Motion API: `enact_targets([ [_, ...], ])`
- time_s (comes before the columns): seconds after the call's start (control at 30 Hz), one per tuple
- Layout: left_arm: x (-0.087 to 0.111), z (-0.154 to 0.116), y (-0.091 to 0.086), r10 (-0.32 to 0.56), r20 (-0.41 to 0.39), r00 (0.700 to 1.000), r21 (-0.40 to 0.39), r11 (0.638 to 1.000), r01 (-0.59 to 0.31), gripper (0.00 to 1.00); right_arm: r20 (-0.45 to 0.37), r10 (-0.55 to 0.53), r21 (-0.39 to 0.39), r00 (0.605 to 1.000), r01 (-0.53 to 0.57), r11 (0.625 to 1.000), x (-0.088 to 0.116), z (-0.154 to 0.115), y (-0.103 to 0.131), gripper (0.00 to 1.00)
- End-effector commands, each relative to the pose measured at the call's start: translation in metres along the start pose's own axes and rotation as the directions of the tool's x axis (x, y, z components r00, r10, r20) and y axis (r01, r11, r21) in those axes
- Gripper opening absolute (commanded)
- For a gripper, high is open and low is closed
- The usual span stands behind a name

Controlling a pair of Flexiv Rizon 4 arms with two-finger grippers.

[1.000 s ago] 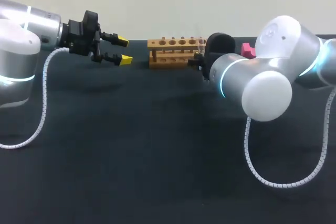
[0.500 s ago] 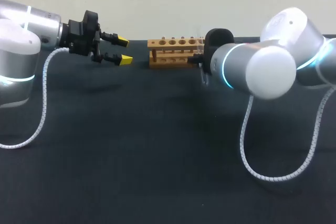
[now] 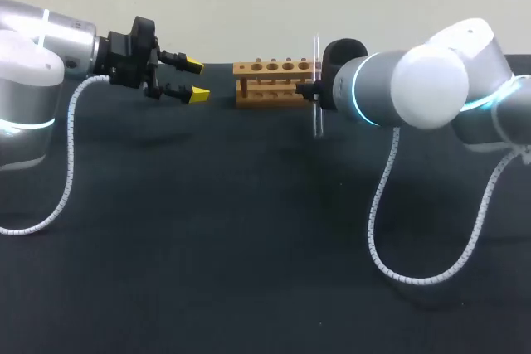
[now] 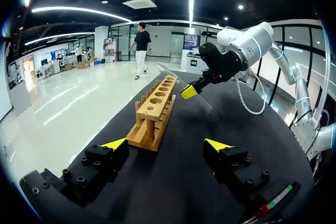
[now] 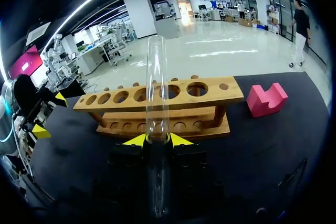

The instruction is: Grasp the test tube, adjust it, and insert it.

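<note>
Beside the wooden rack [image 3: 270, 82], right hand [image 3: 314, 89] pinches a clear, tilted test tube [image 3: 316, 60]; left hand [image 3: 196, 79] spread.

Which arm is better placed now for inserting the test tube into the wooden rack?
Right. The right fingers hold the test tube at a slant beside the rack; the left fingers are open and empty at the rack's other end.
</note>
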State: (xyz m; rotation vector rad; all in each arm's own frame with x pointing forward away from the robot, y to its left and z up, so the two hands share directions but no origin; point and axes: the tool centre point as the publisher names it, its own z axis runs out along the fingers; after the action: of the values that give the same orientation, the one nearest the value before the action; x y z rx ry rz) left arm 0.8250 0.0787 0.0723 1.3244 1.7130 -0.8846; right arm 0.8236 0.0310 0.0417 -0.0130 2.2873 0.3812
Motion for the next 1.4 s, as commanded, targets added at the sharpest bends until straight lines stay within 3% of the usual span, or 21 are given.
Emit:
enact_targets([
  [0.03, 0.001, 0.0, -0.001, 0.003, 0.003, 1.0, -0.003, 1.0, -0.003, 1.0, -0.009, 0.003, 0.003, 1.0, -0.003, 1.0, 0.001, 0.004, 0.0, 0.0],
  [0.83, 0.001, 0.0, -0.001, 0.003, 0.003, 1.0, -0.003, 1.0, -0.003, 1.0, -0.07, 0.039, -0.014, 0.997, -0.04, 0.999, 0.012, 0.006, -0.003, 0.0],
  [1.4, 0.001, 0.0, -0.001, 0.003, 0.003, 1.0, -0.003, 1.0, -0.003, 1.0, 0.058, 0.08, 0.049, 0.995, -0.083, 0.995, -0.001, -0.027, 0.009, 0.0],
])
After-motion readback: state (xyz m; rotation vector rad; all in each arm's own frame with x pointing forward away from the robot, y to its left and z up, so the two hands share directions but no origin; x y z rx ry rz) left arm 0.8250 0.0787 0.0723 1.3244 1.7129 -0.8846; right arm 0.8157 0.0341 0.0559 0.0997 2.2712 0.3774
